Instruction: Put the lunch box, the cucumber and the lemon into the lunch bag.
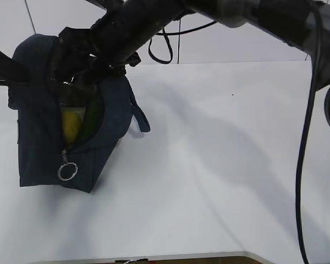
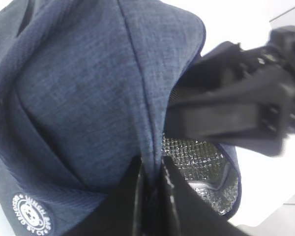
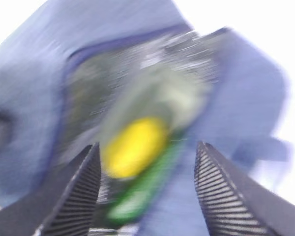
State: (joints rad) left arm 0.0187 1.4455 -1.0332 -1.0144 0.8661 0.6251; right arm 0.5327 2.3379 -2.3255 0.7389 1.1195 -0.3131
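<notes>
White table (image 1: 220, 165), lunch bag (image 1: 44, 110) upright, wall probably pale.

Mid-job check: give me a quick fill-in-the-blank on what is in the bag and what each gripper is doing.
1. The lemon sits ___ the lunch bag.
2. The left gripper is shut on the bag's ___.
3. The right gripper has its jaws ___, with nothing between them.
4. Next to the lemon in the bag opening stands the green ___.

Missing words: inside; fabric; open; cucumber
</notes>
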